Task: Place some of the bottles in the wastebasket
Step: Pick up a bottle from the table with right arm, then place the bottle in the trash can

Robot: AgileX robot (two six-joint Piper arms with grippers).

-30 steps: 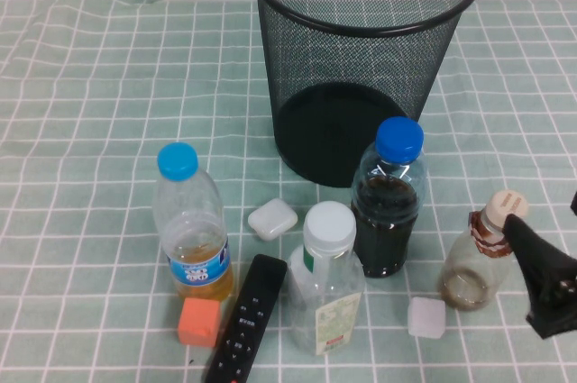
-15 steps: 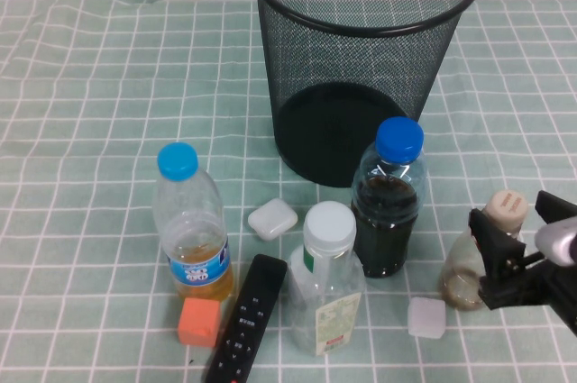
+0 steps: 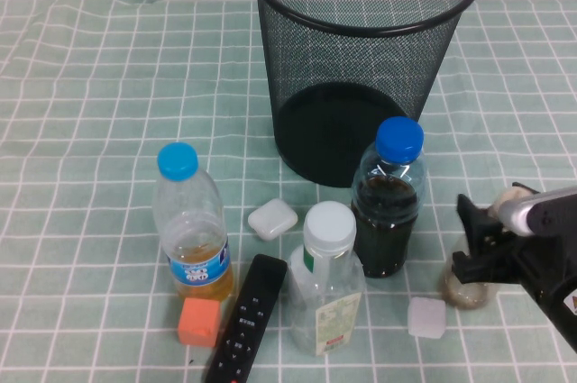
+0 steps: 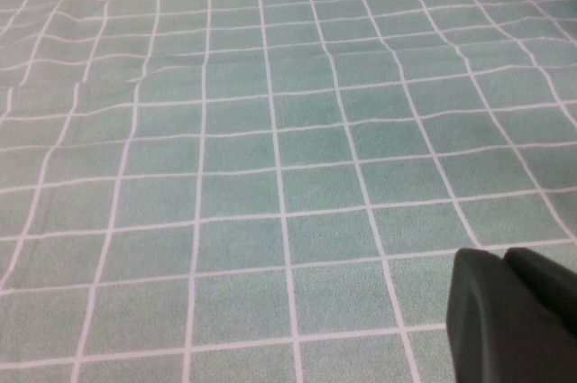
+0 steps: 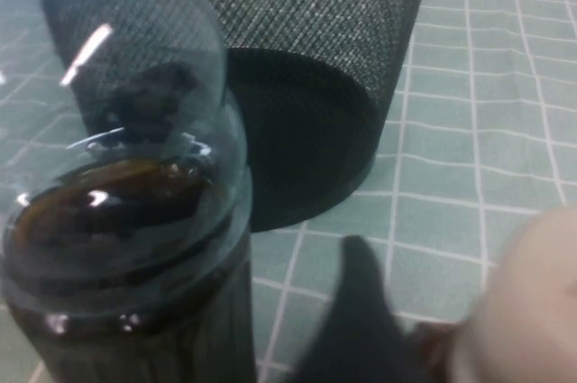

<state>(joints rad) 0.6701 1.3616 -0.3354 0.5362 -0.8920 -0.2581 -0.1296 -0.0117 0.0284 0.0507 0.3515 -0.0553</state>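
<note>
The black wire-mesh wastebasket [image 3: 361,27] stands at the back centre and also shows in the right wrist view [image 5: 306,59]. The squat brownish bottle [image 3: 462,289] with a beige cap [image 3: 512,196] stands front right, mostly hidden by my right gripper [image 3: 496,221]. That gripper is closing and straddles the bottle's neck. One black finger [image 5: 361,302] shows beside the beige cap [image 5: 532,311]. The taller white-capped bottle [image 3: 327,284] stands front centre, untouched. My left gripper [image 4: 514,320] is shut and empty over bare cloth, out of the high view.
A dark-liquid bottle with a blue cap [image 3: 388,203] stands just left of my right gripper, close in the right wrist view [image 5: 135,221]. A blue-capped bottle [image 3: 191,230], an orange block [image 3: 198,322], a black remote [image 3: 245,320] and two small white pieces [image 3: 272,219] [image 3: 426,317] lie in front.
My right gripper has moved in from the front right edge, leftward onto the squat bottle, and now covers most of it. Nothing else has moved.
</note>
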